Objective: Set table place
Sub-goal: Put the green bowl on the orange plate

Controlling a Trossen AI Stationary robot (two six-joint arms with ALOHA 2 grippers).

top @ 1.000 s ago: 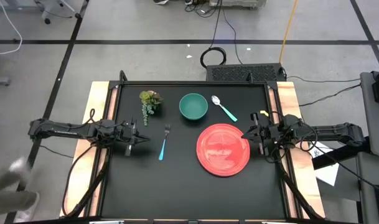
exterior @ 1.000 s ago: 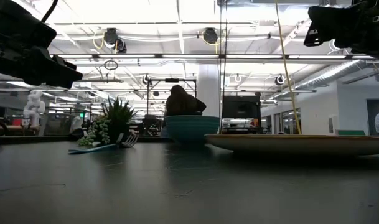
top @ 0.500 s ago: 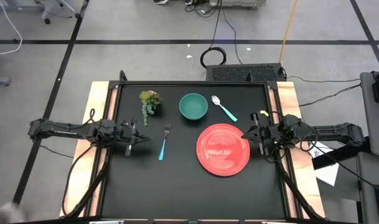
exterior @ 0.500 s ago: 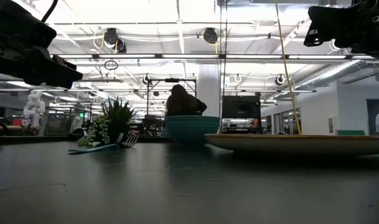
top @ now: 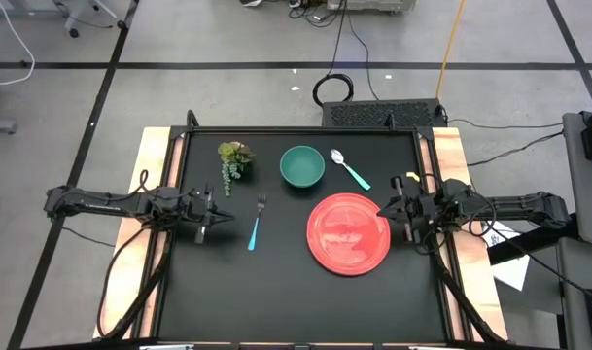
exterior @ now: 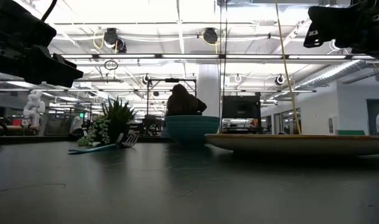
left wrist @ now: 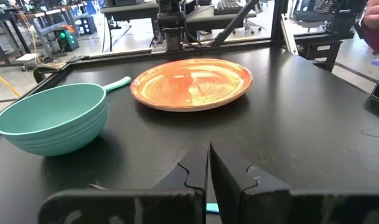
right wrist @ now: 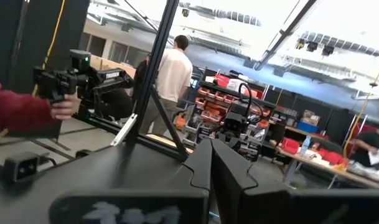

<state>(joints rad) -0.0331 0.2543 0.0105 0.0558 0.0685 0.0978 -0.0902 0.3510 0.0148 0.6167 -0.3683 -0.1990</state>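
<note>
A round red plate lies flat on the black table, right of centre. A teal bowl stands behind it, with a teal-handled spoon lying to its right. A blue-handled fork lies left of the plate. My left gripper hovers shut at the table's left edge, left of the fork. My right gripper hovers shut at the plate's right rim, raised above it. In the left wrist view the plate and bowl lie beyond the shut fingers.
A small green plant sprig lies at the far left of the table. Wooden strips run along both short sides. In the right wrist view a person's red sleeve and hand show beyond the table, with other people farther off.
</note>
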